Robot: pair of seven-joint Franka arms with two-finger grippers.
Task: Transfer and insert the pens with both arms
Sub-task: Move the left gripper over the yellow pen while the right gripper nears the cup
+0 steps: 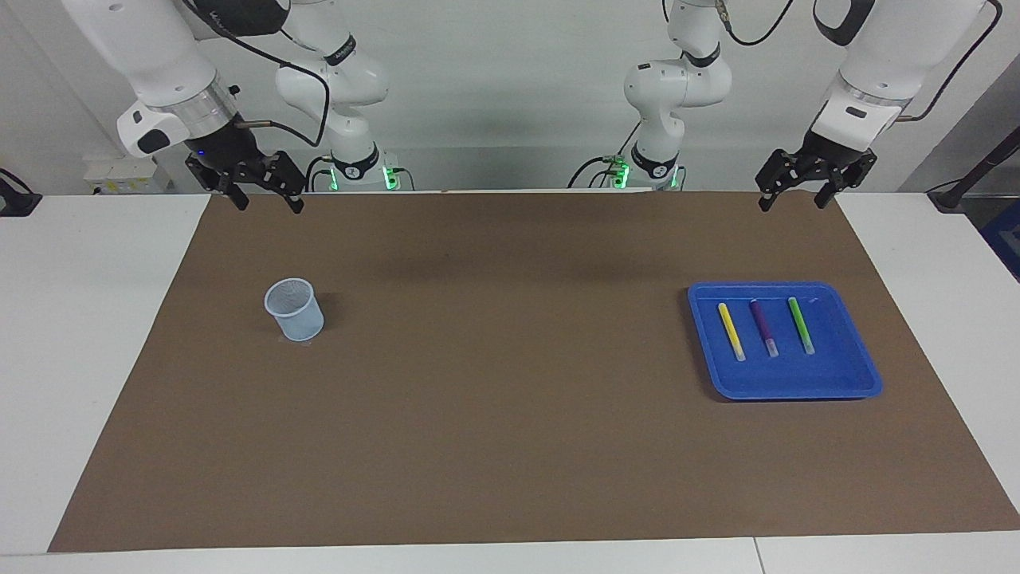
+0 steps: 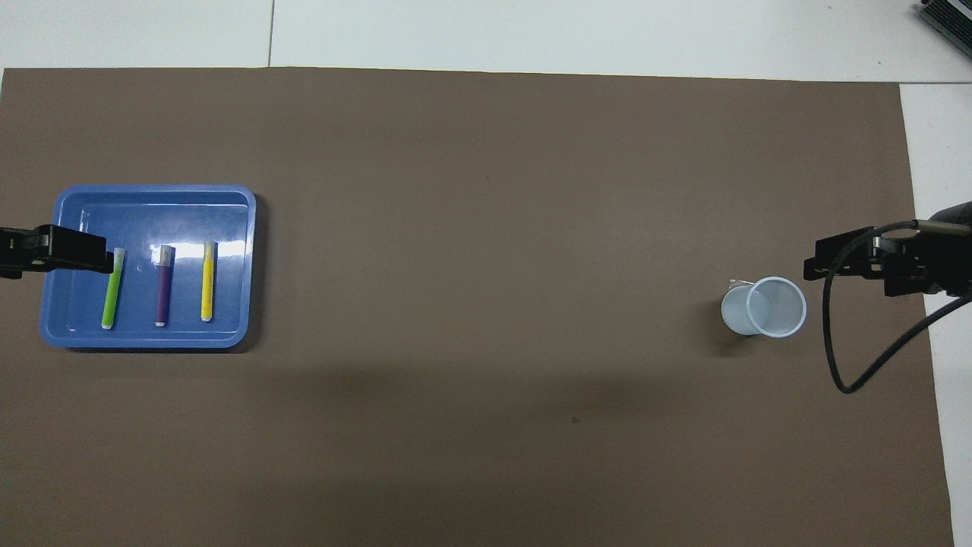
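Saw the left gripper [image 1: 790,201] up in the air, over the brown mat [image 1: 510,414] at the left arm's end of the table. Saw its jaws wide apart, with nothing between them.

Found the blue tray [image 1: 845,381] lying flat on the mat, low down and well apart from those jaws. Counted three pens in the tray, side by side, not touching each other. Saw the green pen [image 1: 801,324] at the side of the row closest to the left jaws, then the purple pen [image 1: 763,327] in the middle, then the yellow pen [image 1: 731,331] at the side closest to the right arm's end. Saw the longer pale ends pointing away from the robots. Found no pen touched by any jaw.

Saw the right gripper [image 1: 269,204] up in the air too, over the mat at the right arm's end. Saw its jaws wide apart and holding nothing.

Found a pale blue plastic cup [image 1: 295,311] standing upright on the mat, mouth up, low down near the right jaws but not touching them. Found the cup and the tray well apart.
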